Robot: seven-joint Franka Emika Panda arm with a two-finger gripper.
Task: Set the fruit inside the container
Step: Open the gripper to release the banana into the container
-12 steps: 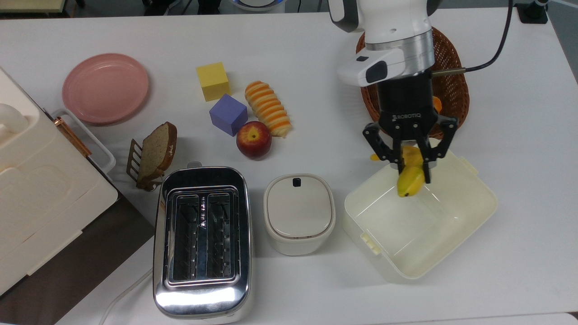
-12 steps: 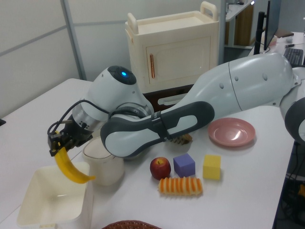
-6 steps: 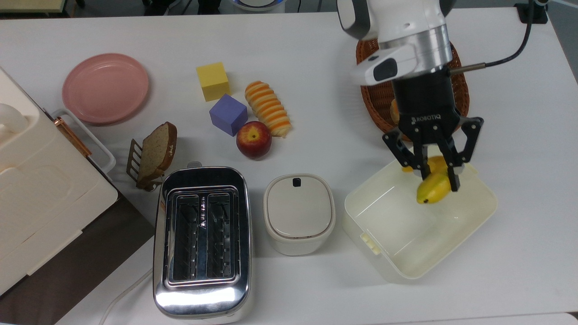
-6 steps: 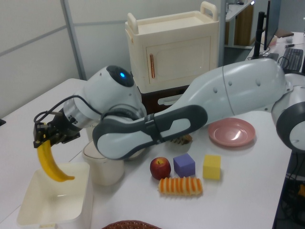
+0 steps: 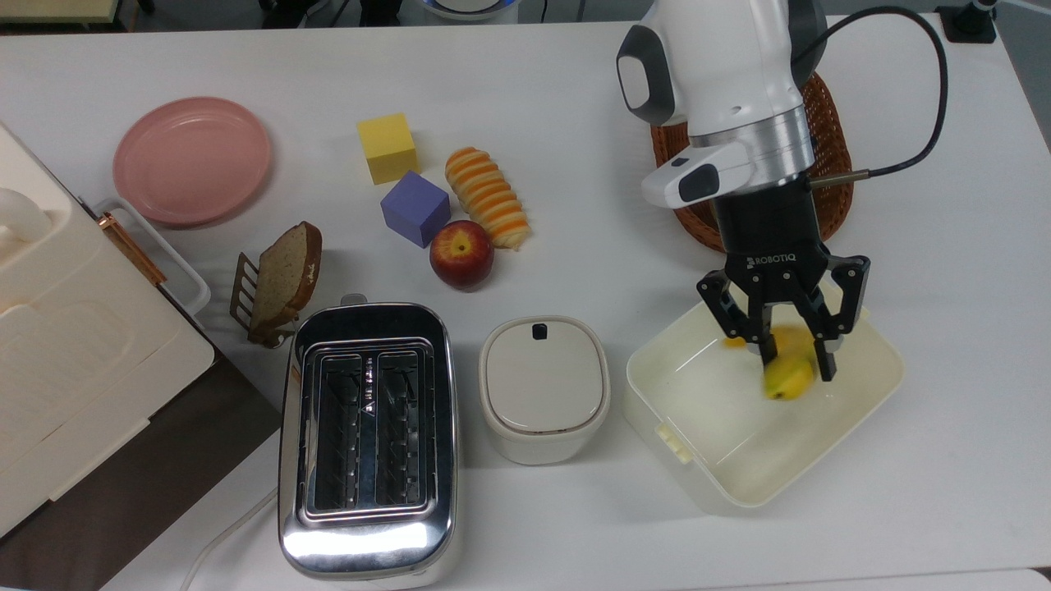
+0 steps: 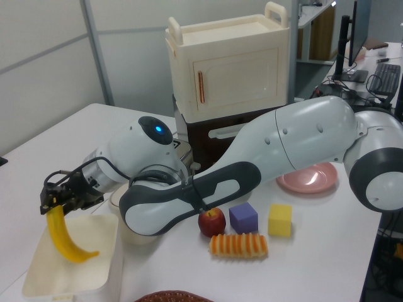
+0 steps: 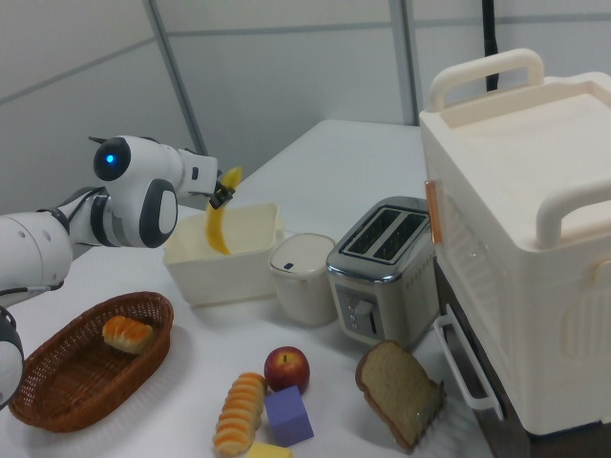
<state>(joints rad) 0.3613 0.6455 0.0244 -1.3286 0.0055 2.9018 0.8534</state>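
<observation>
— What is the gripper (image 5: 792, 361) doing?
— Its black fingers (image 5: 824, 353) are opening around the upper end of the banana (image 6: 63, 236), which hangs steeply downward between them. In the right view the banana (image 7: 219, 225) has its stem end poking up past the fingers.

— And where is the banana relative to the box?
— Over the open cream-white container (image 5: 877, 386), toward the top view's right half of it. In the left view its lower end reaches down inside the container (image 6: 107, 251), below the rim. I cannot tell whether it touches the floor.

— What lies around it?
— Just beside the container, on the top view's left, stands a small lidded white canister (image 5: 543, 386), then a chrome toaster (image 5: 367, 435). The arm partly hides a brown wicker basket (image 5: 829, 156); in the right view a bread roll (image 7: 127, 334) lies inside it. Farther off on the white table (image 5: 525, 74) sit a red apple (image 5: 461, 253), an orange-striped roll (image 5: 487, 197), a purple cube (image 5: 415, 208), a yellow cube (image 5: 387, 147), a pink plate (image 5: 192, 160) and a bread slice (image 5: 284, 279).
</observation>
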